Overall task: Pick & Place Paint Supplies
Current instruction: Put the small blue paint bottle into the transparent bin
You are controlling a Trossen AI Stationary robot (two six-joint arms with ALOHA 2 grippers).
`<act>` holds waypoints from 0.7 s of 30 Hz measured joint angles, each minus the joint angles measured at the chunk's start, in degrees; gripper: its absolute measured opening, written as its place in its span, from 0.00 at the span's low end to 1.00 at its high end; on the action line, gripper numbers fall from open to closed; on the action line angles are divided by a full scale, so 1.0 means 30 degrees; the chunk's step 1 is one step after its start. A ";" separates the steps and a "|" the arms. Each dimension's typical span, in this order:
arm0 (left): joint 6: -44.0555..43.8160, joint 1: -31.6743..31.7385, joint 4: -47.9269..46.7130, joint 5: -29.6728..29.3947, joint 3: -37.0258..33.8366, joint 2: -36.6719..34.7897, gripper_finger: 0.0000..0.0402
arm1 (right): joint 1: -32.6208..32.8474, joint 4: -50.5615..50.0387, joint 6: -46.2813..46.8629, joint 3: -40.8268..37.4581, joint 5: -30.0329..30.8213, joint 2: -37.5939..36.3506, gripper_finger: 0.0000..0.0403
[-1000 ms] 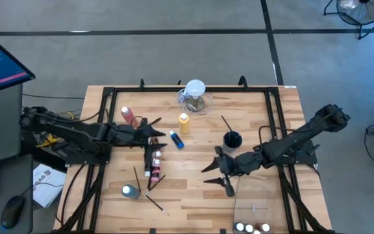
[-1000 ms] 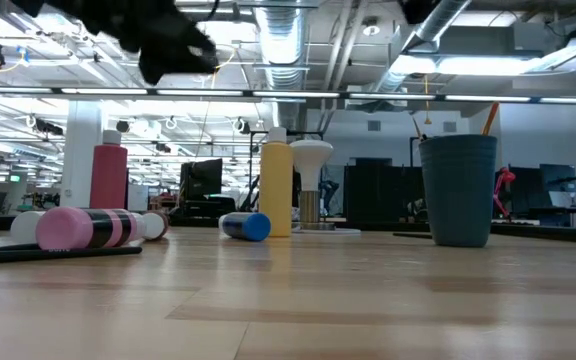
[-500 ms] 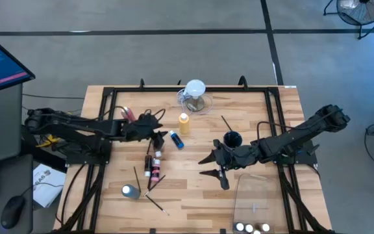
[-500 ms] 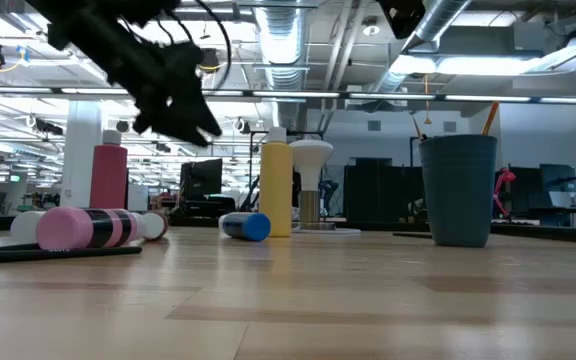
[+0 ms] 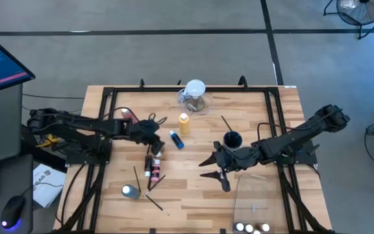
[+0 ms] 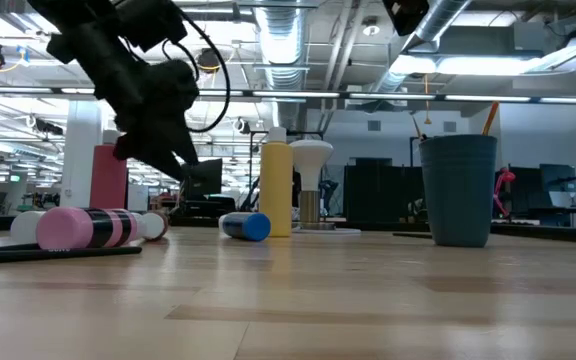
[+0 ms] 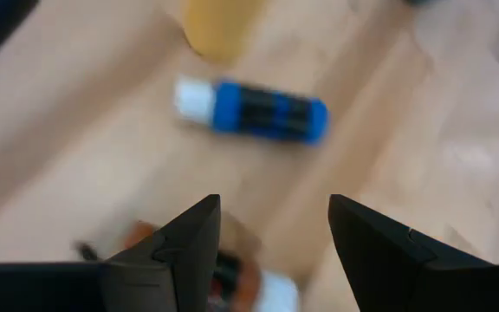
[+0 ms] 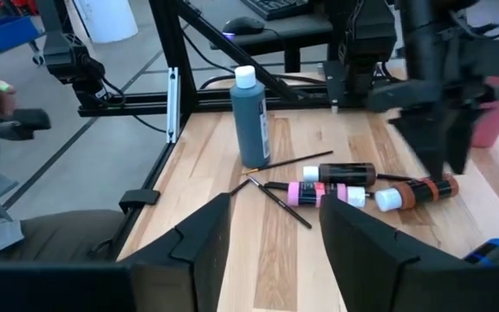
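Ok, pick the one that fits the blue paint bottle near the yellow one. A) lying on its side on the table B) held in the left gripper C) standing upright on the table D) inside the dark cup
A: the blue paint bottle lies on its side on the wood beside the upright yellow bottle, with the open left gripper near it but not holding it.

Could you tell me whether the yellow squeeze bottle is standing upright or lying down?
Upright: the yellow squeeze bottle stands on its base, cap upward, while the blue bottle beside it lies flat.
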 joint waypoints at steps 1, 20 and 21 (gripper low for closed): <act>0.0161 -0.0183 0.0106 0.0705 0.0000 0.0003 0.51 | 0.0000 0.0145 -0.0066 0.0009 0.0000 0.0122 0.43; 1.4221 0.0290 0.2316 -0.4515 0.0723 0.0056 0.51 | -0.1041 0.2277 -0.0986 0.0009 -0.2053 0.1337 0.41; 1.4045 0.0644 0.2356 -0.4472 0.0865 0.0198 0.51 | -0.1046 0.2345 -0.0986 0.0009 -0.2067 0.1344 0.41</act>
